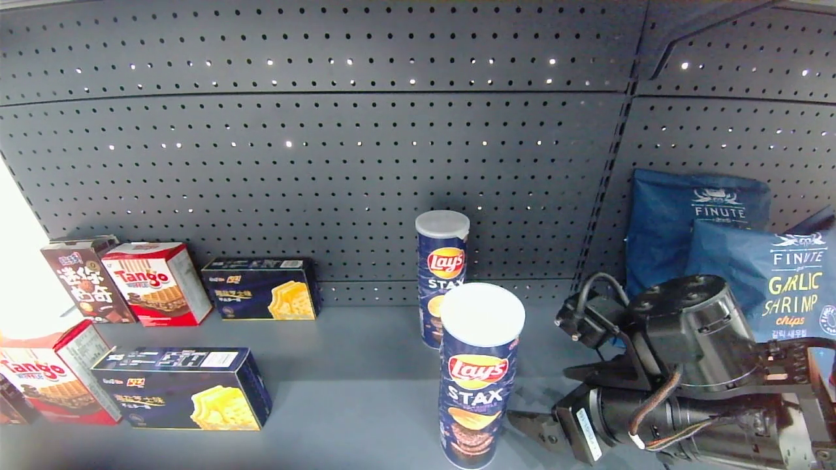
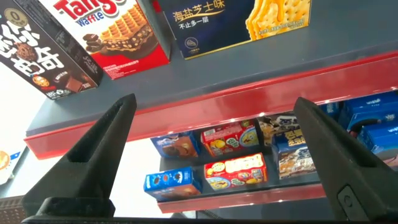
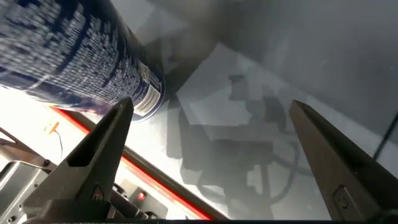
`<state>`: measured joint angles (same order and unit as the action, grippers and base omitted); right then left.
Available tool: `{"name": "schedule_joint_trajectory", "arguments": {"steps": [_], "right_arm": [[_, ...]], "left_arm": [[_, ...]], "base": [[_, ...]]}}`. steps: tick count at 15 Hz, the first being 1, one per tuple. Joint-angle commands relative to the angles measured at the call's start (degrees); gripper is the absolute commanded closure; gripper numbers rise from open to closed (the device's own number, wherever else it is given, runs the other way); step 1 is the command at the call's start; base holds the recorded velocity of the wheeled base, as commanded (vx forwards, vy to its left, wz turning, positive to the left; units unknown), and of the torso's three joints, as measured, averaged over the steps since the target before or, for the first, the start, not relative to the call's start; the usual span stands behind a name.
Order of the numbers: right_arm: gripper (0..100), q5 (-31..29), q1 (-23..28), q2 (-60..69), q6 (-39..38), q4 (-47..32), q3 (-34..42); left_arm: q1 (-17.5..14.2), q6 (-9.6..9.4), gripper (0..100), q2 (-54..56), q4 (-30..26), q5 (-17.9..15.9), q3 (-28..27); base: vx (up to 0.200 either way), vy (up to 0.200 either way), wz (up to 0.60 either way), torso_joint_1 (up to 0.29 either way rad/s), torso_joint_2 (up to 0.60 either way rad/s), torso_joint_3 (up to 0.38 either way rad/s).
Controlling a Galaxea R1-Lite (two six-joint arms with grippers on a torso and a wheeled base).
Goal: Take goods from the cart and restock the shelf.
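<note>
Front chip can (image 1: 480, 378): a tall dark blue tube with a red and yellow logo, printed crisps and a white lid. It stands upright on the grey shelf (image 1: 353, 365), towards the front. From the right wrist view, the same can (image 3: 74, 56) sits with its base flat on the deck, apparently close to the shelf's front edge.

Rear chip can (image 1: 442, 277): same design, upright, just behind the front one and near the perforated back panel (image 1: 326, 183). The two cans do not touch.
</note>
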<state>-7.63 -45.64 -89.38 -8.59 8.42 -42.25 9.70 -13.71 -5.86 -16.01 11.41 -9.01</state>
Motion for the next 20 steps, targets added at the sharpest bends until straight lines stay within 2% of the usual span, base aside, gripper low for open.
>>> {"name": "schedule_joint_trajectory", "arguments": {"steps": [1, 8, 15, 20], "right_arm": [[0, -0.02, -0.68, -0.79, -0.02, 0.01, -0.11], [0, -0.02, -0.41, -0.27, -0.02, 0.01, -0.20], [0, -0.02, -0.94, -5.19, 0.07, -0.07, -5.56], [0, -0.19, -1.29, -4.22, 0.07, -0.07, -5.03]], "left_arm": [[0.05, 0.00, 0, -0.20, 0.01, 0.02, 0.04], [0.05, 0.00, 0, -0.20, 0.01, -0.16, 0.04], [0.14, 0.09, 0, -0.20, 0.01, 0.02, -0.04], [0.14, 0.18, 0, -0.20, 0.01, -0.16, -0.04]], "base": [[0.000, 0.000, 0.00, 0.000, 0.00, 0.000], [0.000, 0.000, 0.00, 0.000, 0.00, 0.000], [0.000, 0.000, 0.00, 0.000, 0.00, 0.000], [0.000, 0.000, 0.00, 0.000, 0.00, 0.000]]}}
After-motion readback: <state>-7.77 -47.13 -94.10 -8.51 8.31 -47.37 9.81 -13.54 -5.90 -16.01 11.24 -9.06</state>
